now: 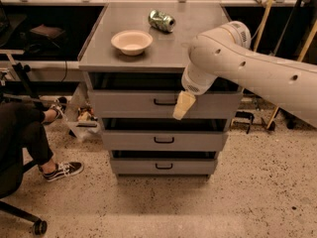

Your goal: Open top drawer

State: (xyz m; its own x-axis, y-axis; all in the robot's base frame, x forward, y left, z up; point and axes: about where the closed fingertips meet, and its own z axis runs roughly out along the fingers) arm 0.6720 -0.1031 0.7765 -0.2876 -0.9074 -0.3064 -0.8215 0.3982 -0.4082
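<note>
You are at the approach step: the tool (184, 105) hangs mid-frame in front of the top drawer (124, 103), just right of its black handle (165, 102). How far it is open cannot be told, and no hold on the handle shows. The drawer sits directly under the worktop (158, 56). Next, I judge, you shift left onto the handle, grip it, and pull straight out.

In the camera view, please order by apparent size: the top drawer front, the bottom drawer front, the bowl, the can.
1. top drawer front
2. bottom drawer front
3. bowl
4. can
Bowl and can lie farther back; still clearly smaller. The gripper hangs before the top drawer front, beside its handle.
</note>
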